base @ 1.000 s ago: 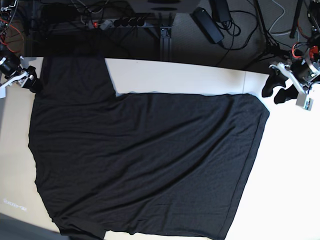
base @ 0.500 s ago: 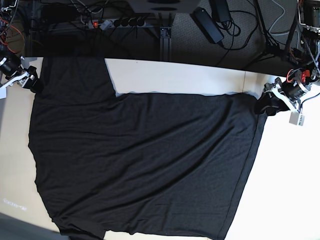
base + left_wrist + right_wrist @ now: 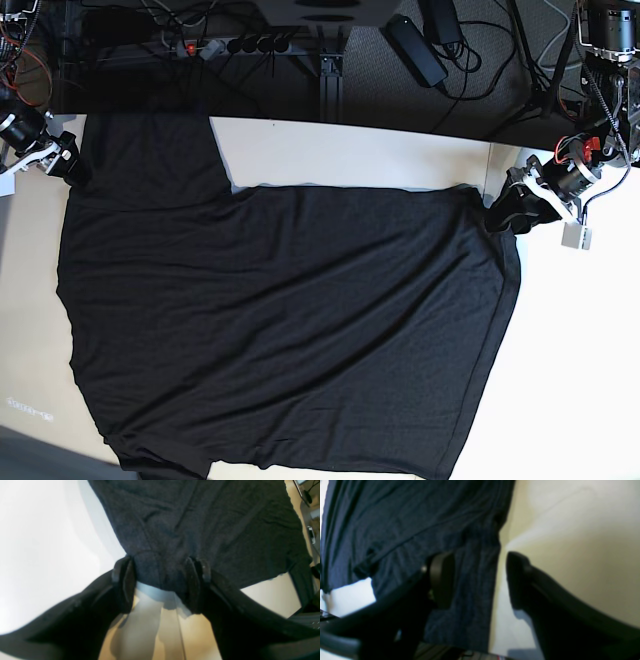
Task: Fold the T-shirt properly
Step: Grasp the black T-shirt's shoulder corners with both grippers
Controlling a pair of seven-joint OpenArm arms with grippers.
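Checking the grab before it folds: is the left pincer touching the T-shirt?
Touching. The left wrist view shows the left pincer open, both fingers pressed against the T-shirt corner bunched between them.

Blown-out white glare on the table (image 3: pixel 37 542), blurred wide-angle wrist views, dim top edge overhead.

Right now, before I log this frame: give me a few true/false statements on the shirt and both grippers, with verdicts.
1. The T-shirt lies spread flat on the table. True.
2. The left gripper has its fingers on either side of the shirt's edge. True.
3. The right gripper is clamped shut on a bunched sleeve. False: its fingers stand apart, one over the fabric and the other over bare table.
4. A multicoloured print shows on the shirt's upper side. False: only plain black fabric is visible.
5. In the base view, the two grippers sit at opposite far corners of the shirt. True.
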